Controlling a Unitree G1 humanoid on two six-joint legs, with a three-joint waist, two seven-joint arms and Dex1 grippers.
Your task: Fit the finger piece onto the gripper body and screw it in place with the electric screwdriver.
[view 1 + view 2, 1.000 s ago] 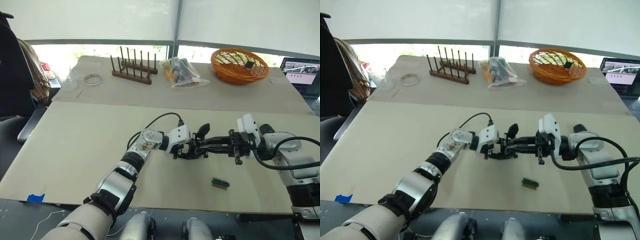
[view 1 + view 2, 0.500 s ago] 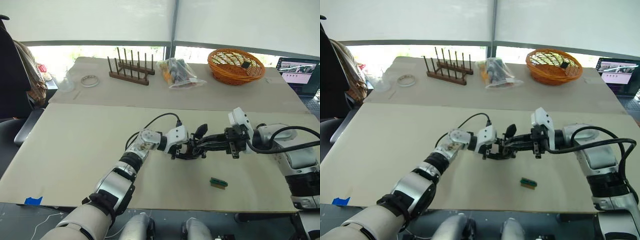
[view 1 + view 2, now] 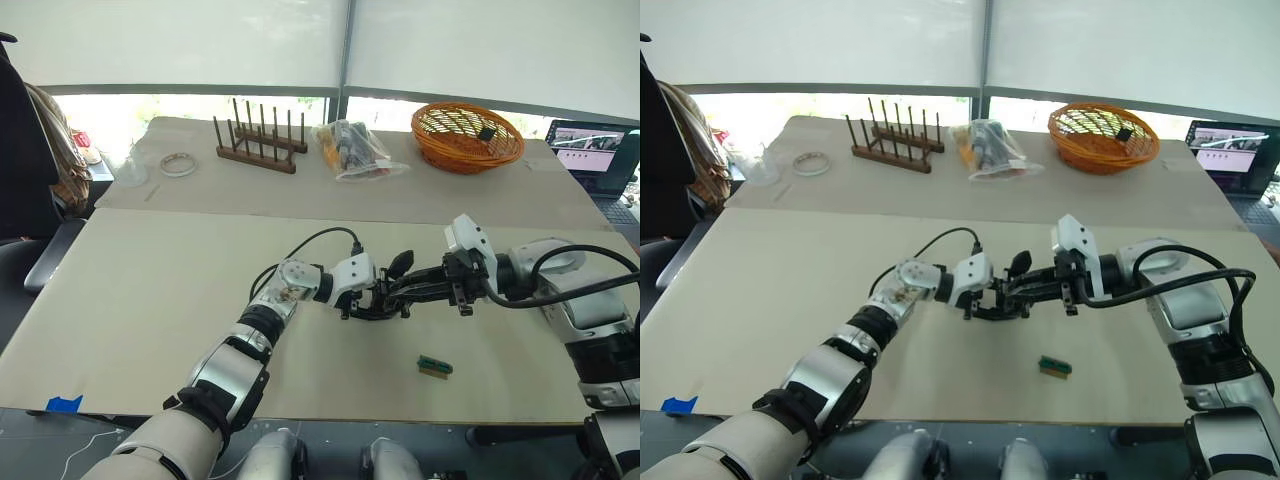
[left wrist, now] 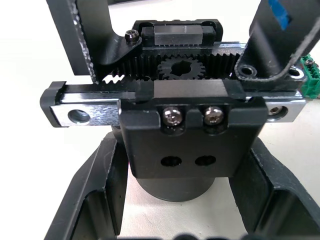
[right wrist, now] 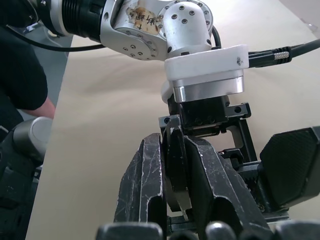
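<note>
At the table's middle my left gripper (image 3: pixel 372 300) is shut on the gripper body (image 4: pixel 190 145), a chunky black mechanism with a toothed rack, a gear and two screws on its face. A pointed black finger (image 3: pixel 400 264) sticks up from it. My right gripper (image 3: pixel 408 292) reaches in from the right, shut on the finger piece (image 5: pixel 175 165), a thin flat black blade held edge-on between its pads. The blade's end sits against the gripper body, right under the left wrist (image 5: pixel 205 75). The electric screwdriver is out of view.
A small green block (image 3: pixel 434 365) lies on the table in front of the grippers. On the far table stand a wooden peg rack (image 3: pixel 258 150), a plastic bag of parts (image 3: pixel 352 150), an orange basket (image 3: pixel 467 135) and a tape roll (image 3: pixel 180 162). A laptop (image 3: pixel 590 150) sits far right.
My right gripper has moved left with the finger piece, closing in on the gripper body. The left gripper has held still. The camera has shifted a little.
</note>
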